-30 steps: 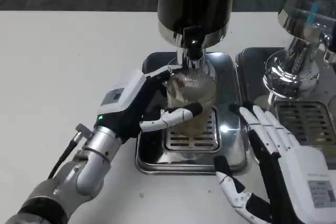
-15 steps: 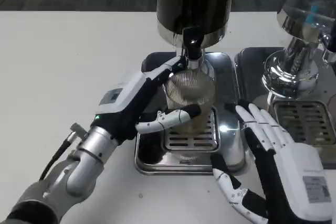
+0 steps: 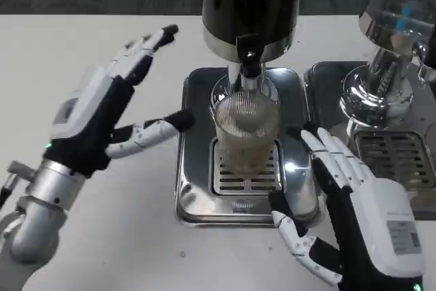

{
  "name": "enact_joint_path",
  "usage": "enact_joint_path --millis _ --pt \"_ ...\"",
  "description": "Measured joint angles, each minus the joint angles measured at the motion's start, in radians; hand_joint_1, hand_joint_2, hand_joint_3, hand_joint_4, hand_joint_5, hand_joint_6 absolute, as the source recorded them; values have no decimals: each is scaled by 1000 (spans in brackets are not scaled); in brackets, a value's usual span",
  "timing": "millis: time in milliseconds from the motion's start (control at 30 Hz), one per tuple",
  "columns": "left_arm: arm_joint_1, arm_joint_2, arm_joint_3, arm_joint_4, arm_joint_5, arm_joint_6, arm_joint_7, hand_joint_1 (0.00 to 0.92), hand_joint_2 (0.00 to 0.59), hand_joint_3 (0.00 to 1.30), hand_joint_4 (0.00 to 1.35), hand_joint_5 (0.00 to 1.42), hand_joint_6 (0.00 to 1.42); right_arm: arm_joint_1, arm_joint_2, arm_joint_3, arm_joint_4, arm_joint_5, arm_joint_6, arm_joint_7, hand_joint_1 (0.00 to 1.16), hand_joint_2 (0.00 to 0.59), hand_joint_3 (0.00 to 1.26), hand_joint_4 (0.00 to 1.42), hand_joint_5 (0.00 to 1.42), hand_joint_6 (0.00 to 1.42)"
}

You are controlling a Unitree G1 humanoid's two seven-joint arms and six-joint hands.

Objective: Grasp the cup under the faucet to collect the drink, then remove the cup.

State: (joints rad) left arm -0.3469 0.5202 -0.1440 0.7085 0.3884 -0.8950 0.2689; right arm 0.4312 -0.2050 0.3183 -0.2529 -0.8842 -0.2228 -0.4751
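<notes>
Nearest to me, my right hand (image 3: 364, 219) sits low at the lower right, white back up, fingers straight and spread, thumb splayed out toward the front edge of the drip tray (image 3: 197, 202). It holds nothing; its fingertips (image 3: 315, 139) reach up along the tray's right side, close beside the cup (image 3: 246, 133) but, as far as I can tell, not touching it. My left hand (image 3: 102, 110) is further up on the left, over the white table (image 3: 88, 46), fingers fanned wide apart and empty, thumb pointing toward the tray's left edge, clear of the cup. Between the two hands the ribbed clear cup stands upright on the slotted grate (image 3: 245, 178) of the steel tray, directly under the black faucet (image 3: 250, 66), with brownish liquid showing in its lower part. Above it rises the dark drink dispenser (image 3: 251, 1) with its chrome collar. Off to the right stands a second dispenser (image 3: 395, 25), shiny chrome, over its own drip tray (image 3: 395, 158).
</notes>
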Motion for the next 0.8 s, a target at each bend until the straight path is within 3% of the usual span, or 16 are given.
enact_joint_path --millis 133,300,367,433,500,633,800 --pt "5 47 79 -81 -169 -20 -110 0 89 153 80 56 48 -9 -1 1 15 7 -2 -3 379 423 174 96 122 195" --pt "-24 55 106 -128 -483 -8 -407 0 85 221 175 151 113 -32 2 4 20 8 -8 -14 379 423 177 96 122 196" --pt "-68 54 126 -148 -659 62 -604 0 84 233 196 188 141 -35 4 5 30 9 -9 -17 379 423 177 96 122 196" --pt "-103 52 140 -156 -758 124 -727 0 80 243 218 208 152 -36 6 6 41 9 -9 -20 379 423 177 100 122 196" --pt "-145 45 162 -158 -870 237 -897 0 79 242 230 226 155 -39 9 8 53 8 -9 -28 379 423 177 102 122 196" --pt "-212 15 198 -156 -966 414 -1115 0 78 213 223 231 154 -44 21 14 62 8 -9 -49 379 423 178 105 122 196" --pt "-276 -22 216 -117 -990 630 -1264 0 65 189 188 214 140 -47 32 18 77 9 -9 -66 379 423 178 105 122 196"
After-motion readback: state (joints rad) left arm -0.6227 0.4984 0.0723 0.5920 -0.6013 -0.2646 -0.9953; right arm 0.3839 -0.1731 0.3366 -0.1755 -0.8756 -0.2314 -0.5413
